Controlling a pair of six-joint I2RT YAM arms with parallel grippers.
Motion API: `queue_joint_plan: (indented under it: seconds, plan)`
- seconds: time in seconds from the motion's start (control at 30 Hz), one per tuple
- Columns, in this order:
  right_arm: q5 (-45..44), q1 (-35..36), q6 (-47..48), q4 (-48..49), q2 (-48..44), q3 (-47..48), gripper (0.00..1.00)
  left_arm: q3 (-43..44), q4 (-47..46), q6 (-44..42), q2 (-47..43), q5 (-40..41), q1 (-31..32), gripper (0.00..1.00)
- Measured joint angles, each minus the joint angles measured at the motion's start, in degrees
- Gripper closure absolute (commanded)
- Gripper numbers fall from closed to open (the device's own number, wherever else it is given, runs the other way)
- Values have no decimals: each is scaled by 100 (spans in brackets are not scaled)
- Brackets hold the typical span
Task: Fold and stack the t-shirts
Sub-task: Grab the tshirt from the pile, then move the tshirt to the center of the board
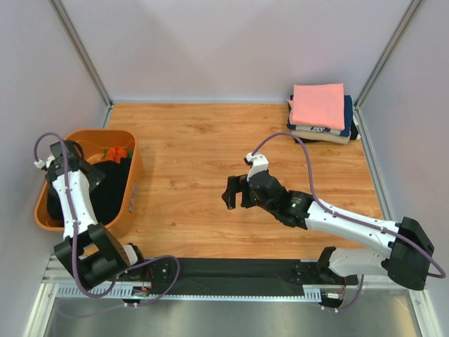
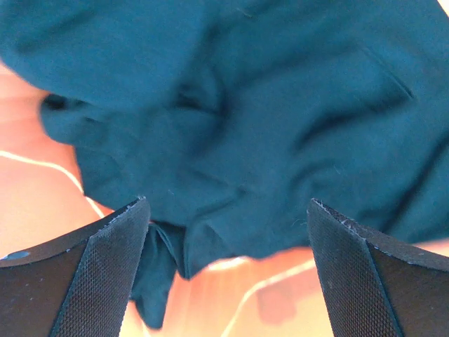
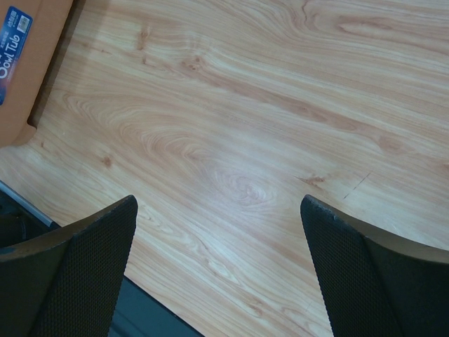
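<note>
Top cam first: the orange tub [image 1: 135, 184] sits at the left edge of the bench [image 1: 210, 140]. There's a crumpled dark t-shirt [image 1: 112, 189] inside it, and a bit of orange cloth [image 1: 119, 153] shows at the tub's far end. The left arm [image 1: 70, 196] bends over the tub's left rim and down inside. Its end is tough to make out against the dark cloth from here. The right tool [image 1: 233, 193] hangs over bare wood around the middle of the frame, well apart from the tub and holding nothing. The stack of folded t-shirts [image 1: 323, 119] is in the upper right corner. It has the pink t-shirt [image 1: 319, 104] on top, a navy layer [image 1: 348, 112] under that, then a cream layer [image 1: 326, 136] and a black one at the bottom.

Left wrist cam: the left tool [image 2: 226, 210] has its fingers [image 2: 105, 267] spread wide, one in each bottom corner. The dark t-shirt looks more teal here and fills most of the frame, all rumpled. Its lower folds sit between the two tips, with the tub's orange floor showing at the left and bottom. It's not possible to tell whether the pads actually touch the cloth, and nothing is pinched.

Right wrist cam: the right tool is spread wide too, with only wood grain between the tips. The tub's corner and its blue label [image 3: 14, 42] peek in at the upper left.
</note>
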State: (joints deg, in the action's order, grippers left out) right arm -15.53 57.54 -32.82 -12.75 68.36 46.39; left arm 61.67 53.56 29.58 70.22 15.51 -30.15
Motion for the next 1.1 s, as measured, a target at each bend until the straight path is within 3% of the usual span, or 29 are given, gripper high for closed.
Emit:
queue_joint_plan:
  seconds: [0.27,0.37,0.4,0.47,0.63,0.73,0.93,1.1]
  plan:
    - [61,0,55,-101,-4,-9,0,-306,-678,304,623,-118,-328,8]
    - [61,0,50,-120,-74,-103,0,-221,-798,420,1071,-236,-337,41]
    - [61,0,50,-125,-96,-136,0,-168,-817,461,1209,-269,-337,79]
    - [61,0,50,-153,-120,-173,0,-85,-822,494,1305,-391,-337,100]
    - [66,-4,9,-203,-131,-225,0,118,-769,636,638,-507,-280,100]
    - [72,-4,-24,-262,-127,-229,0,868,-605,874,-96,-643,2,100]
    - [11,-4,-35,-514,-109,-9,0,3523,-918,1283,-634,-879,1615,100]
    - [-588,-22,9,-879,-516,278,0,5117,-1178,1412,-442,-1954,2835,100]
